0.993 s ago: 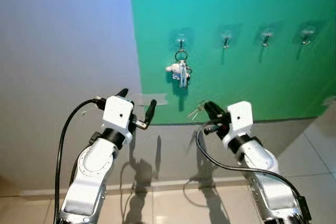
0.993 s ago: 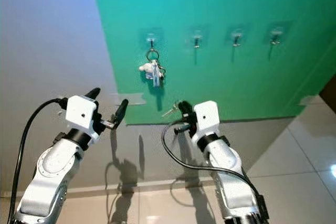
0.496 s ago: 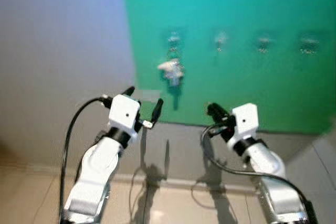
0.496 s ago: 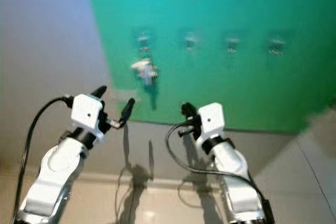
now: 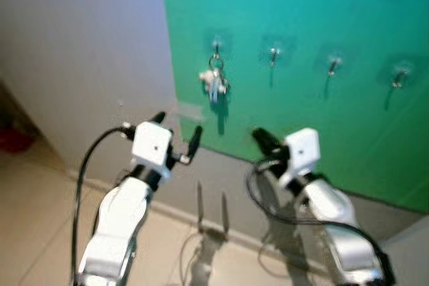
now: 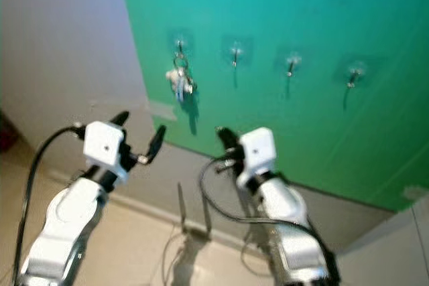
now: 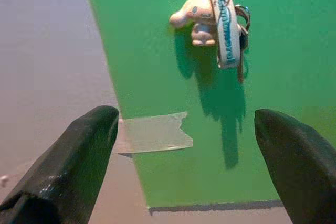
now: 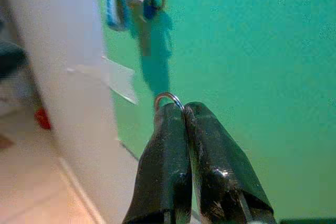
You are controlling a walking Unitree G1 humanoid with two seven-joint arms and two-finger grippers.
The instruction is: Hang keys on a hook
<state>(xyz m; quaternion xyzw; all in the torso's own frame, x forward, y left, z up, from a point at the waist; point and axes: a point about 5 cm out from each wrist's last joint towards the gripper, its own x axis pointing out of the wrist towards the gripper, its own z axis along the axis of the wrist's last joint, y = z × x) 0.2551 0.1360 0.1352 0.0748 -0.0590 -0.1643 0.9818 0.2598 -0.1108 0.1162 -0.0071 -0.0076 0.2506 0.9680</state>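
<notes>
Right wrist view gives us the right gripper (image 8: 184, 109) pinched tight on a small silver key ring (image 8: 168, 98) that pokes just past the fingertips; the keys themselves are hidden behind the fingers, so only that thin loop is visible. Left gripper (image 5: 175, 128) is spread wide, holds nothing and sits further left, so our right arm is the nearer one to the free hooks. Second hook (image 5: 273, 53) lies up and ahead of our right gripper on the green board (image 5: 348, 18), shank vertical, just right of the first hook (image 5: 215, 46), which already carries a keychain (image 5: 214, 82).
</notes>
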